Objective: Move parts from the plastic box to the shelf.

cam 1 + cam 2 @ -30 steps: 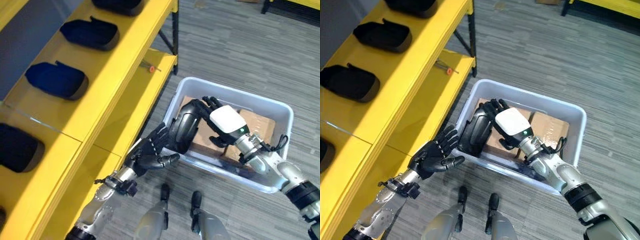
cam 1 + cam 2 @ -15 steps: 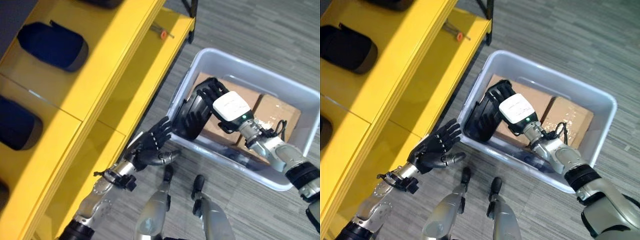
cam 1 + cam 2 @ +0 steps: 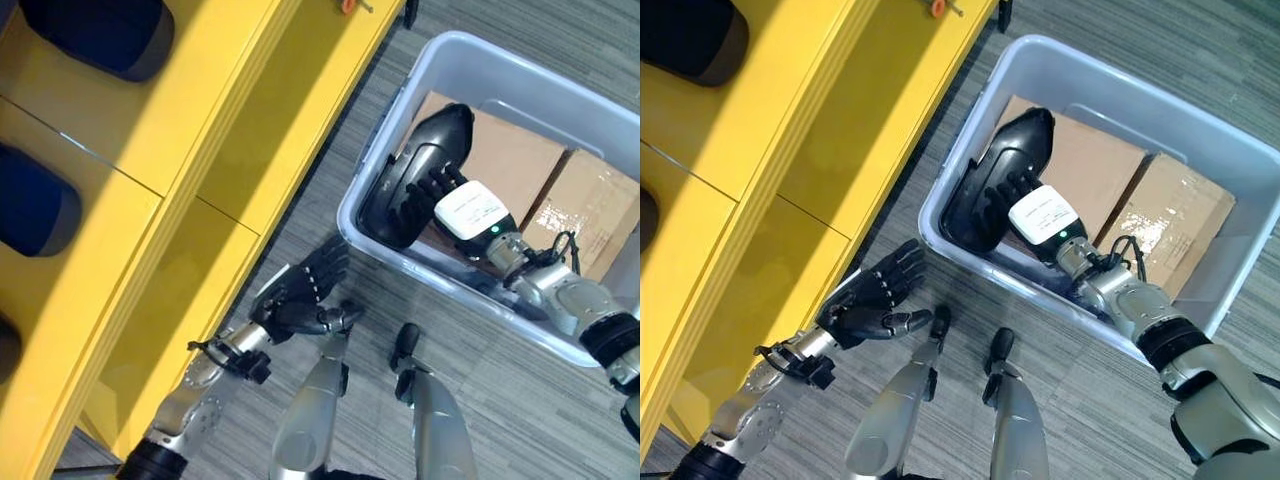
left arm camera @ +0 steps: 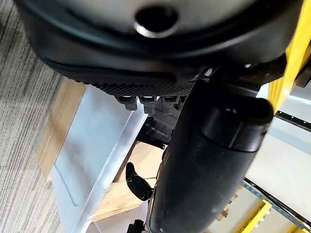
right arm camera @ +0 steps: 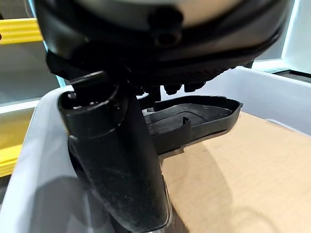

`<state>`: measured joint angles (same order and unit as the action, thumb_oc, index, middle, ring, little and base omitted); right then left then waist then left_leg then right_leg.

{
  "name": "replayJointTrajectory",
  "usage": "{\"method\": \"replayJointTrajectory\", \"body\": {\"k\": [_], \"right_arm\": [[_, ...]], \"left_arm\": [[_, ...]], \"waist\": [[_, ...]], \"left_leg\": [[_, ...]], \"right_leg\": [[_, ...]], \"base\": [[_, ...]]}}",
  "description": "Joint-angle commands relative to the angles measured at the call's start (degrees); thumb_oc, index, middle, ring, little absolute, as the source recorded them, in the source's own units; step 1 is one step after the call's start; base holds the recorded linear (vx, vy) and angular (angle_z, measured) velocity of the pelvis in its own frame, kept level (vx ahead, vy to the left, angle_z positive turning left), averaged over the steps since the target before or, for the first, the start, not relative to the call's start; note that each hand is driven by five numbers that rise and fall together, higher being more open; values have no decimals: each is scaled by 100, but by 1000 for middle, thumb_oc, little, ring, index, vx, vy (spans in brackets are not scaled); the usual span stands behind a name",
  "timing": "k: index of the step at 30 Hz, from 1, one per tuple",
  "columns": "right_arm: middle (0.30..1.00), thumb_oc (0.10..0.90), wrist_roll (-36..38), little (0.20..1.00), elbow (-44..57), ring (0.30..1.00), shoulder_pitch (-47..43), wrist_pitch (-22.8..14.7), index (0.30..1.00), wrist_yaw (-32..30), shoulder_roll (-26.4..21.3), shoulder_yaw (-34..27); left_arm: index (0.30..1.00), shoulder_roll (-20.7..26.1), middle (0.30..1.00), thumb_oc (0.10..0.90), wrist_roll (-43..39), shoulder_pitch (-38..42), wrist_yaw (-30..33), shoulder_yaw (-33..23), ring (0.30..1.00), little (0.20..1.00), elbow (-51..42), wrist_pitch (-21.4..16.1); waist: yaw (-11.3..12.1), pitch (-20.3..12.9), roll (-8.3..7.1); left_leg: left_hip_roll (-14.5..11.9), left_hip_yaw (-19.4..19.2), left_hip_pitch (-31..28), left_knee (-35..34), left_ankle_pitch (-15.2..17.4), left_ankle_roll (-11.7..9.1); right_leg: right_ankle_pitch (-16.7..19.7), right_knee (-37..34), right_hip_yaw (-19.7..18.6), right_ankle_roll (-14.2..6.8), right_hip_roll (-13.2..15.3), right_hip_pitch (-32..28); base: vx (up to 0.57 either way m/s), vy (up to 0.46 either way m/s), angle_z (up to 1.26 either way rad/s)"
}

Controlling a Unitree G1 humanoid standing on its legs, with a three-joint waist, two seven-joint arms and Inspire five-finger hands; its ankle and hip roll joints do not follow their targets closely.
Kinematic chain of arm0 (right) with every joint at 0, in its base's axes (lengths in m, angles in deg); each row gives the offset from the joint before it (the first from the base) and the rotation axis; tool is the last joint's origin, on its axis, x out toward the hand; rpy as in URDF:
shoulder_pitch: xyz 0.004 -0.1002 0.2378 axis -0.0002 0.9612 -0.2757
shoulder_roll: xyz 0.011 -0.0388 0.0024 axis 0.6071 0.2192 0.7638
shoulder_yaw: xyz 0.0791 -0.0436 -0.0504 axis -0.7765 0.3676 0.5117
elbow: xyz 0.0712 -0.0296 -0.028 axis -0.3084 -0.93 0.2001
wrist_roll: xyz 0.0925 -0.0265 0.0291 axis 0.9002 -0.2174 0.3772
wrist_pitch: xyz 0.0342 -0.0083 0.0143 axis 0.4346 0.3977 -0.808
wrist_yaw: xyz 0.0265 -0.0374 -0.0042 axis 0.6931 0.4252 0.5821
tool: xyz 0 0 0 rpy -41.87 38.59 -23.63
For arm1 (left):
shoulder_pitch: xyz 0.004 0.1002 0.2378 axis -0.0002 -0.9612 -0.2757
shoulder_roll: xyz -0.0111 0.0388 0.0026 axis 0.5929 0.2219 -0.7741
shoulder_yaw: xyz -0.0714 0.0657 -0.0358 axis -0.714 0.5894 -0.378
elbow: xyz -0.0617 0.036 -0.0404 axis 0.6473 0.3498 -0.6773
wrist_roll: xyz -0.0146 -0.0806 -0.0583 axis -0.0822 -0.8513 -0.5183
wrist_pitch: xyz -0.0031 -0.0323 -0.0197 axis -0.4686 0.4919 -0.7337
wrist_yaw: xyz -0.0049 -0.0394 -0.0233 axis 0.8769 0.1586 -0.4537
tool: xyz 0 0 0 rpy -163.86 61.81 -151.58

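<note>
Right hand [image 3: 1025, 205] is open at a glossy black curved part [image 3: 992, 175] inside the plastic box [image 3: 1110, 75].

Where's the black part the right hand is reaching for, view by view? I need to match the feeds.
Left eye: black part, upper right, at the box's left inner wall.
Right eye: centre top, right hand open over it.
Left wrist: cannot tell it apart.
Right wrist: middle, past the thumb.
Shared landmark: plastic box with cardboard inside.

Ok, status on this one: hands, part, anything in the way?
Right hand open at black part, inside plastic box. Left hand open, empty, beside yellow shelf. Box wall between part and shelf.
</note>
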<state>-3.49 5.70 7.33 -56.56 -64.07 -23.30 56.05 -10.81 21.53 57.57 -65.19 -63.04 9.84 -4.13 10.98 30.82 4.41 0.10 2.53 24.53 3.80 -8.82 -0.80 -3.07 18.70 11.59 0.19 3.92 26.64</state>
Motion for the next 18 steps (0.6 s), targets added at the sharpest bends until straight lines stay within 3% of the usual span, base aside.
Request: {"method": "replayJointTrajectory", "body": {"k": [1, 4, 8, 12, 16, 17, 18], "right_arm": [[1000, 900, -28, 1000, -10, 1000, -1034, 295, 1000, -235, -372, 310], [1000, 900, -1, 1000, -510, 1000, -1476, 434, 1000, -393, -238, 625], [1000, 900, -44, 1000, -745, 1000, -1689, 505, 1000, -195, -186, 654], [1000, 900, 134, 1000, -914, 1000, -1683, 608, 1000, -446, -199, 749], [1000, 900, 272, 1000, -1271, 1000, -2011, 874, 1000, 61, -92, 856], [846, 790, 430, 846, -1363, 846, -2085, 1008, 846, 348, -72, 955], [649, 649, 513, 649, -1457, 649, -2138, 1074, 649, 519, -26, 1014]], "left_arm": [[1000, 13, 1000, 900, -178, -9, -284, -48, 1000, 1000, -540, -426], [1000, -2, 1000, 900, -231, 47, -252, -3, 1000, 1000, -474, -448], [1000, -38, 1000, 900, -206, 19, -234, 4, 1000, 1000, -415, -516], [1000, -59, 1000, 900, -217, -23, -252, -37, 1000, 1000, -385, -579], [1000, -69, 1000, 900, -190, -68, -366, -39, 1000, 1000, -367, -597], [1000, -76, 1000, 900, -176, -85, -348, -44, 1000, 1000, -371, -600], [1000, -79, 1000, 900, -157, -72, -337, -30, 1000, 1000, -381, -590]], "waist": [[-24, -103, 116], [78, -103, 163], [152, -103, 202], [201, -103, 226], [315, -103, 299], [349, -103, 311], [371, -103, 316]], "left_leg": [[144, -60, 179, -124, -161, -29], [176, 13, 377, -18, -156, -42], [184, 63, 502, 6, -181, -57], [173, 90, 628, 10, -220, -60], [211, 182, 870, 140, -214, -65], [217, 201, 956, 201, -210, -60], [225, 212, 1036, 256, -201, -57]], "right_leg": [[-305, 507, 162, -54, -259, -57], [-425, 780, 236, -17, -257, 164], [-504, 951, 285, 11, -270, 297], [-548, 1075, 321, 24, -271, 427], [-678, 1365, 386, 71, -265, 674], [-714, 1474, 401, 83, -257, 756], [-756, 1563, 420, 101, -252, 825]], "base": [[-34, -40, 12], [-15, -44, 9], [-3, -36, 3], [-4, -17, 5], [2, -38, 8], [6, -42, 1], [8, -43, -7]]}}
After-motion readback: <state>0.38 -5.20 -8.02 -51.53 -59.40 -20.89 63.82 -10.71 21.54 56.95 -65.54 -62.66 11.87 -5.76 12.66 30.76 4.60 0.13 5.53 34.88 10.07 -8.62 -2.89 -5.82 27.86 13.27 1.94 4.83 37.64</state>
